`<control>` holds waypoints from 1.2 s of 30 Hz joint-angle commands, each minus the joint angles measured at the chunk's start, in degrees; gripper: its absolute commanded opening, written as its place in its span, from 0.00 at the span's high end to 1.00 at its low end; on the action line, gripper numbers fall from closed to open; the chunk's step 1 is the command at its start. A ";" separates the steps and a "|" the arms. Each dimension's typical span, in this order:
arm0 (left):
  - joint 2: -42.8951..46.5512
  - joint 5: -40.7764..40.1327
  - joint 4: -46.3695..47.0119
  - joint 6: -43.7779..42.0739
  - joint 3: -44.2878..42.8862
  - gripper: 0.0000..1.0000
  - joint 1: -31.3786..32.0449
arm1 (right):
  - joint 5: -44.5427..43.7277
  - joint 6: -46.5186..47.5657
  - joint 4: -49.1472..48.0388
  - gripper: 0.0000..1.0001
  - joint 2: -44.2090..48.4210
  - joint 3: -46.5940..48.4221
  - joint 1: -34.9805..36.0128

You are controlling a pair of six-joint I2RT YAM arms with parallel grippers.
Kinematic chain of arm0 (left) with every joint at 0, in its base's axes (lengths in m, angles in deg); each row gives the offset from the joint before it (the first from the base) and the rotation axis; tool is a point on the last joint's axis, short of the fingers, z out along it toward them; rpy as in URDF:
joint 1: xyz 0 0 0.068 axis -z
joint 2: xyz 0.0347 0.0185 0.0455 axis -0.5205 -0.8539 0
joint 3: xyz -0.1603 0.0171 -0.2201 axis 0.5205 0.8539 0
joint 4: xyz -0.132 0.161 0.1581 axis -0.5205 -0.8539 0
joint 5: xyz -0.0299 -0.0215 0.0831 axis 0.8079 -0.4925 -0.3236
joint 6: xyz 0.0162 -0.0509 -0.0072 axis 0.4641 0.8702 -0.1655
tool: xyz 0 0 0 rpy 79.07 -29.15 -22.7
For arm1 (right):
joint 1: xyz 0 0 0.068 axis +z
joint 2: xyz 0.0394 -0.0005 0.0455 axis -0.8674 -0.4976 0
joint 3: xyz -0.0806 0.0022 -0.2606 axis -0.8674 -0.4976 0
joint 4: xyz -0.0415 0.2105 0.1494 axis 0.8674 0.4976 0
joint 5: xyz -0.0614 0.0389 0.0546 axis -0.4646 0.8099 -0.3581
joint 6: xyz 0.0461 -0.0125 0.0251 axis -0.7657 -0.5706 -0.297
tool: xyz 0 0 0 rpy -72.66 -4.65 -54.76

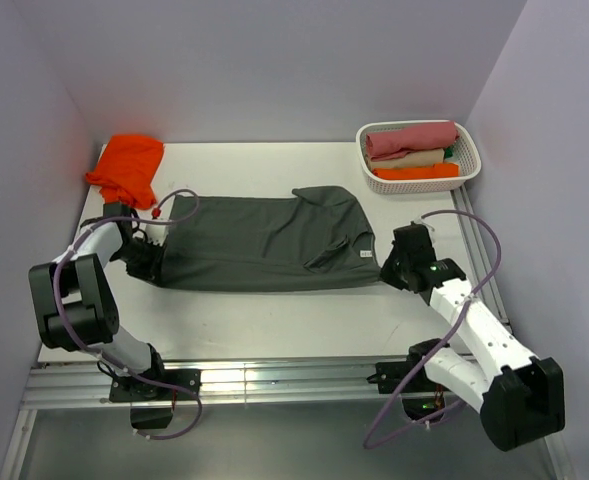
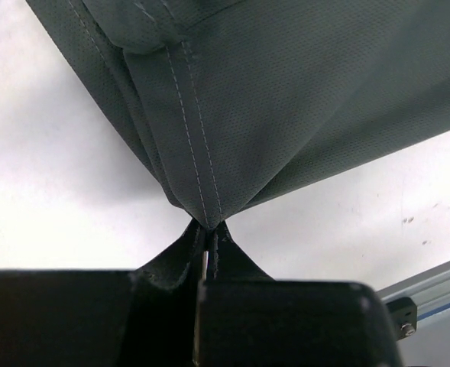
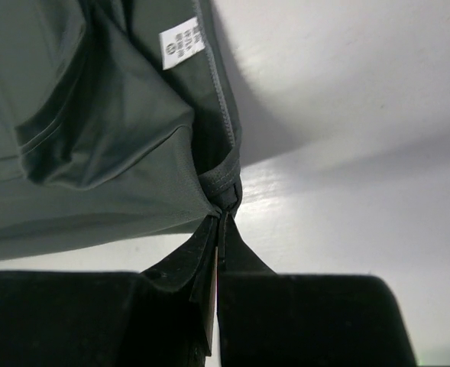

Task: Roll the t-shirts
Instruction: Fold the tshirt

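The grey shirt point(image 1: 259, 243) is being clamped at both ends, between the side edges of the desk point(image 1: 274, 320), by the left gripper point(image 1: 154, 262) and right gripper point(image 1: 384, 268).

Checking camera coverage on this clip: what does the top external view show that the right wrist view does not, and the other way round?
Only top external: the bunched bright orange-red cloth t-shirt at far left, the white plastic basket of rolled cloths at far right, and the left end effector. Only right wrist: a close look at the right end effector shut on a pinched fold of cloth. Both: the dark charcoal-grey cloth t-shirt spread on the white table, and its small white label.
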 commanded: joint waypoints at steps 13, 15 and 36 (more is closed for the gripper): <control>8.12 -1.28 -4.17 -4.70 4.36 0.52 -0.30 | -9.69 -13.37 9.74 0.52 9.21 -1.00 12.87; 8.82 -0.49 -4.52 -4.35 3.83 0.46 -0.47 | -10.49 -13.20 10.62 0.52 9.47 1.46 13.31; 6.20 3.82 -10.50 -0.40 -12.95 0.41 -0.82 | -5.14 5.96 0.96 0.53 -40.42 39.78 15.42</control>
